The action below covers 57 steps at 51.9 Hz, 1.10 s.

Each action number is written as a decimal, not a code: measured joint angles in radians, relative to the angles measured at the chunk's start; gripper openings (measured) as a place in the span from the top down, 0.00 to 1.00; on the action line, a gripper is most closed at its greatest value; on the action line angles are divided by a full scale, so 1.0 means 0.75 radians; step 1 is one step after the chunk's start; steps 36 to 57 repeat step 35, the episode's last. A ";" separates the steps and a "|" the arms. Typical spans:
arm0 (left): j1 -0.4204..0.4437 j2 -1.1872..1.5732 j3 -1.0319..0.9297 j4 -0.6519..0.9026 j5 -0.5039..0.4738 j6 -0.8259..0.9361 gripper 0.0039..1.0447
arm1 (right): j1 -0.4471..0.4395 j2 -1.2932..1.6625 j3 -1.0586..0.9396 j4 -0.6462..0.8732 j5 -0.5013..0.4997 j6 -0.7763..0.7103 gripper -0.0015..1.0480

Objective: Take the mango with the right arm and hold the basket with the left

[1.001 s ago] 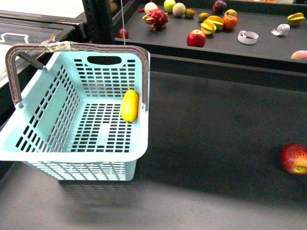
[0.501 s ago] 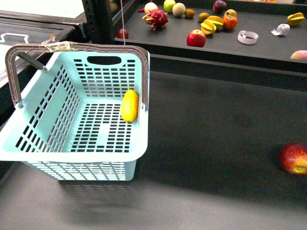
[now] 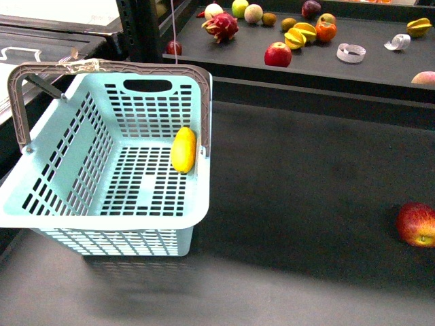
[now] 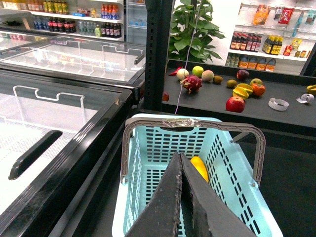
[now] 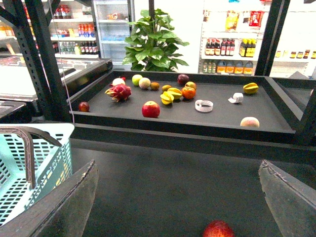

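Note:
The pale turquoise basket stands at the left of the dark counter, its brown handles raised. The yellow mango lies inside on the slotted floor, against the right wall. Neither arm shows in the front view. In the left wrist view my left gripper is shut and empty, its fingers pressed together above the basket, with the mango just beyond them. In the right wrist view my right gripper is wide open and empty above bare counter, and the basket's corner shows at one side.
A red-and-yellow apple lies on the counter at the right and shows in the right wrist view. A raised black tray behind holds several fruits and tape rolls. Glass-topped freezers stand left of the basket.

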 joint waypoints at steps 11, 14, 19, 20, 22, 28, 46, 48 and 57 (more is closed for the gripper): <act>0.000 -0.109 0.000 -0.110 0.000 0.001 0.98 | 0.000 0.000 0.000 0.000 0.001 0.000 0.08; 0.000 -0.138 0.000 -0.139 0.000 0.001 0.98 | 0.000 0.000 0.000 0.000 0.001 0.000 0.08; 0.000 -0.346 0.001 -0.362 0.003 0.001 0.98 | 0.000 0.000 0.000 0.000 0.001 0.000 0.08; 0.000 -0.355 0.001 -0.365 0.003 0.001 0.98 | 0.000 0.000 0.000 0.000 0.001 0.000 0.08; 0.000 -0.359 0.001 -0.369 0.003 0.001 0.98 | 0.000 0.000 0.000 0.000 0.001 0.000 0.08; 0.000 -0.360 0.001 -0.370 0.002 0.001 0.98 | 0.000 0.000 0.000 0.000 0.001 0.000 0.08; 0.000 -0.361 0.001 -0.370 0.002 0.001 0.94 | 0.000 0.000 0.000 0.000 0.001 0.000 0.08; 0.000 -0.361 0.001 -0.370 0.002 0.001 0.94 | 0.000 0.000 0.000 0.000 0.001 0.000 0.08; 0.000 -0.361 0.001 -0.370 0.002 0.001 0.94 | 0.000 0.000 0.000 0.000 0.001 0.000 0.08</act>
